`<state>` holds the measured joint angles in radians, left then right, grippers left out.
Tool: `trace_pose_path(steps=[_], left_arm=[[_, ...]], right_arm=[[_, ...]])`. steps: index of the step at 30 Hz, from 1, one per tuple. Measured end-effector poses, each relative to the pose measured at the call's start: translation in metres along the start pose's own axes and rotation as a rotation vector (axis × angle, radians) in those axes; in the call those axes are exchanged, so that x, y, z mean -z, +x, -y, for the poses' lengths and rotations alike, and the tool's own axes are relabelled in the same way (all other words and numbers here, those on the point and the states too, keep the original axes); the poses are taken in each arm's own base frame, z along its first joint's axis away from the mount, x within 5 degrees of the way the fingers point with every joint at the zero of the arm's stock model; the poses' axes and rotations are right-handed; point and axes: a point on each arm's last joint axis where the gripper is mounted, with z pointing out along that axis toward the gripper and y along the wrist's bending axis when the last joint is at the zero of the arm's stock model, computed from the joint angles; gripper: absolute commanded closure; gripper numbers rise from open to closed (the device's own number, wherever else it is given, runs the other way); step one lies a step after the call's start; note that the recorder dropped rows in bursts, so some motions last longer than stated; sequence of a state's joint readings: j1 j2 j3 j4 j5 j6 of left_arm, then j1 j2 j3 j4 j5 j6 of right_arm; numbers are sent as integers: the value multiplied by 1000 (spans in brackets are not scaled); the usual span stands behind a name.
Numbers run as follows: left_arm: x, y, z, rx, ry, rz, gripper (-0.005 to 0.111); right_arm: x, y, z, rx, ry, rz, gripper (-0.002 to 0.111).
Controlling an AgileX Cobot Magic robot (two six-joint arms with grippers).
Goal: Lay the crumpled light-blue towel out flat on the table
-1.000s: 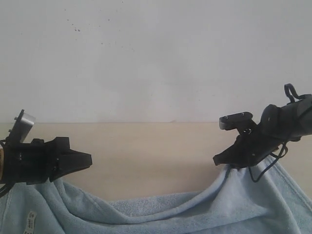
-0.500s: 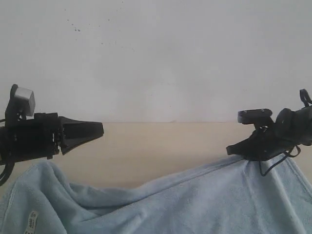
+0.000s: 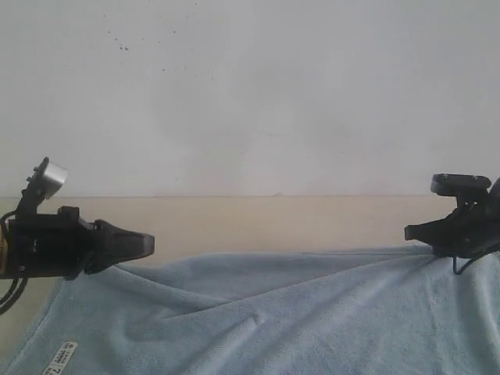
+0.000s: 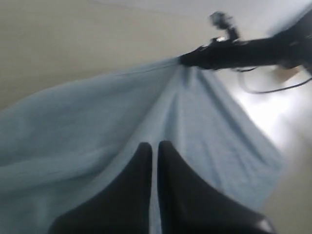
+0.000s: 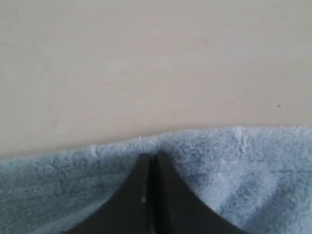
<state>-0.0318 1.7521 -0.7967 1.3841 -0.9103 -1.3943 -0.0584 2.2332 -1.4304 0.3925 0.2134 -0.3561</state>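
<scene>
The light-blue towel (image 3: 273, 312) lies stretched across the near part of the table (image 3: 273, 219). Its far edge runs almost straight between my two grippers. My left gripper (image 3: 148, 245) is shut and empty above the towel's far left edge. In the left wrist view a taut fold runs over the towel (image 4: 63, 122) to the right gripper (image 4: 187, 59). My right gripper (image 3: 408, 232) is shut on the far right edge. The right wrist view shows its jaws (image 5: 151, 157) pinching the fluffy hem of the towel (image 5: 243, 165). A white care tag (image 3: 61, 358) shows near the front left corner.
A strip of bare beige table lies beyond the towel's far edge, up to the white wall (image 3: 250, 94). The towel runs out of the exterior view at the bottom and the right.
My right gripper has moved outward, away from the left one. The sagging dip in the towel's far edge has pulled out into a nearly straight line, farther across the table.
</scene>
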Motion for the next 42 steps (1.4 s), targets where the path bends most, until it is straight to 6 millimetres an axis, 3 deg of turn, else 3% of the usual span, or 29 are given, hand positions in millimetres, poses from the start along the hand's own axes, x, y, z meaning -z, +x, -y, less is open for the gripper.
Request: trace_pose_path(steps=[5, 9, 11, 13, 16, 21, 25, 31, 37, 42], left_arm=[[12, -2, -6, -196, -219, -99, 103], [24, -11, 18, -410, -287, -149, 103], [27, -8, 33, -462, -277, -157, 103], [26, 1, 43, -490, -258, -183, 103], [24, 21, 40, -514, -310, -247, 103], [25, 45, 18, -493, -451, -345, 103], [26, 48, 17, -491, -465, -356, 103], [28, 71, 4, -457, -531, -441, 103], [24, 88, -6, -408, -532, -510, 103], [22, 92, -10, -398, -533, -530, 103]], right_arm=[[40, -26, -5, -1, -35, 34, 74], [82, -49, -14, 21, -84, 46, 72], [97, -48, -17, 29, -118, -13, 73], [109, -38, -23, 42, -177, -153, 81], [118, -14, -29, 55, -264, -403, 109], [127, 36, -29, 45, -294, -630, 108], [148, 76, -22, 70, -200, -608, 108], [175, 106, -7, 41, 16, -436, 108], [173, 141, -4, 15, 43, -469, 108], [171, 141, -4, -1, 51, -445, 108]])
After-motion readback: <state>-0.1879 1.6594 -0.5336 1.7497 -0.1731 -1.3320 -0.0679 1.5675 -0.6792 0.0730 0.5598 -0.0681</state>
